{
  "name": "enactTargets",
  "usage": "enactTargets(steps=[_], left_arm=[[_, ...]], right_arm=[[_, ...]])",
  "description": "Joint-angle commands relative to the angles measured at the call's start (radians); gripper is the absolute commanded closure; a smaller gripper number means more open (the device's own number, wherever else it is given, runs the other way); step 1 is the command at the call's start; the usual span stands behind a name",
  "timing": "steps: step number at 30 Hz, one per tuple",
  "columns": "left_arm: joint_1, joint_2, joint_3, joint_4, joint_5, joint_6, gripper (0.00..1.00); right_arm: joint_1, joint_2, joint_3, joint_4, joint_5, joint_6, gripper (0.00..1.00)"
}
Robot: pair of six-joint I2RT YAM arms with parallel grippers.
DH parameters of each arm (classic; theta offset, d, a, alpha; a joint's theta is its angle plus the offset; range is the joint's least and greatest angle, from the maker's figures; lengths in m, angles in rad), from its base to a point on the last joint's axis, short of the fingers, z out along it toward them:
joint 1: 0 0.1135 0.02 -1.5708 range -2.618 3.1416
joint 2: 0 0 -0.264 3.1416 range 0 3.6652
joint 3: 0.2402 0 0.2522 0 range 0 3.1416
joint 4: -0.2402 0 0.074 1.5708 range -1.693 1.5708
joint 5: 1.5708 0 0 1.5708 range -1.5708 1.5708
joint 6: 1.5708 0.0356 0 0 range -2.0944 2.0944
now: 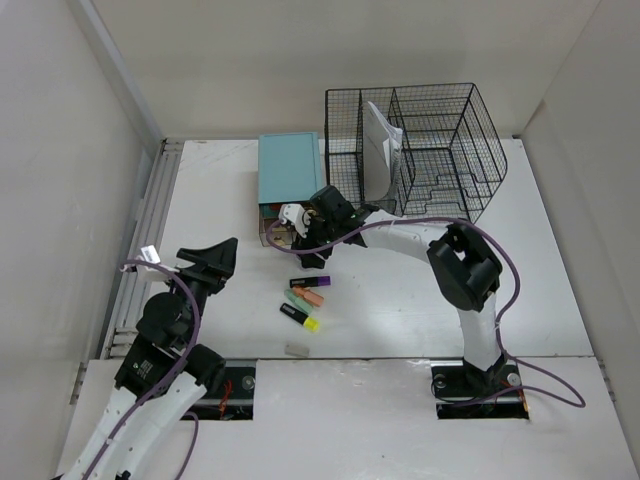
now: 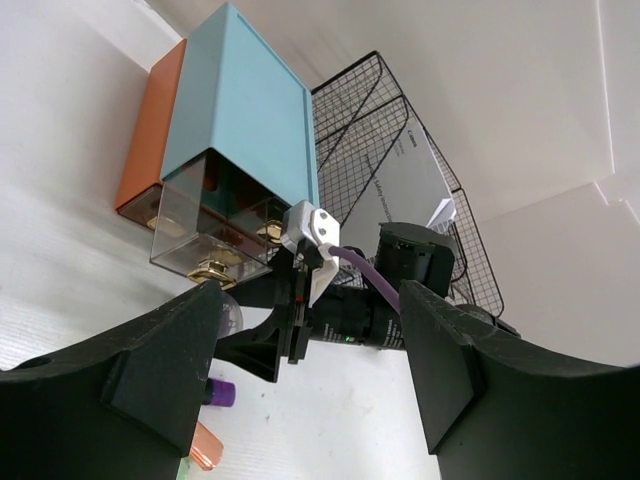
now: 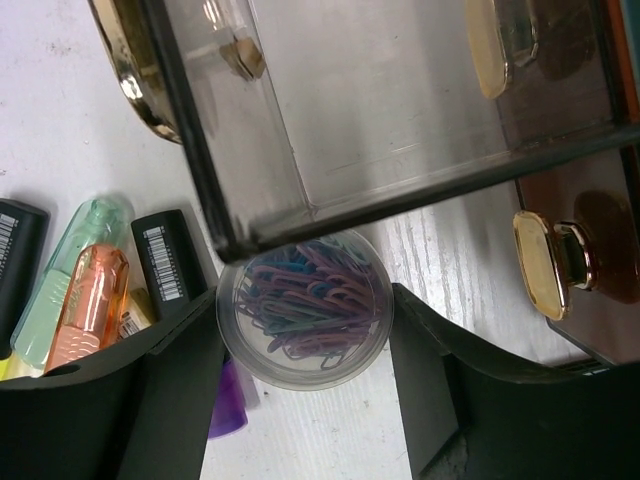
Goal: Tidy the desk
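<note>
The white desk [image 1: 400, 300] holds a teal drawer box [image 1: 290, 168] with one clear drawer [image 1: 275, 225] pulled out. My right gripper [image 1: 312, 235] is just in front of that drawer. In the right wrist view it [image 3: 305, 335] is shut on a round clear tub of coloured paper clips [image 3: 305, 305], held partly under the front rim of the open drawer [image 3: 380, 110]. My left gripper [image 1: 215, 262] is open and empty at the left of the desk, pointing at the box [image 2: 240, 110] and the right arm [image 2: 400, 320].
A black wire-mesh rack [image 1: 420, 150] with papers stands at the back right. Several highlighters [image 1: 308, 297] lie in front of the drawer, also in the right wrist view [image 3: 88, 300]. A small grey block [image 1: 296, 350] lies near the front edge. A metal rail [image 1: 150, 240] runs along the left.
</note>
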Motion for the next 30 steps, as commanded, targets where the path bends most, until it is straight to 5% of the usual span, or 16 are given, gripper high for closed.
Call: enactTargets(steps=[1,8,22,30], left_arm=[[-0.006,-0.01,0.013,0.008,0.002,0.009,0.32],[-0.006,-0.01,0.033,-0.002,-0.007,0.009,0.32],[-0.006,0.024,0.015,0.061,0.033,0.018,0.32],[-0.006,0.024,0.015,0.061,0.033,0.018,0.32]], right_arm=[[0.01,-0.009,0.028,0.001,-0.039,0.008,0.77],[0.01,-0.135,0.054,-0.145,-0.039,-0.044,1.0],[0.01,-0.272,0.307,-0.398,-0.049,-0.111,1.0],[0.02,-0.069,0.566,-0.37,-0.1,-0.062,1.0]])
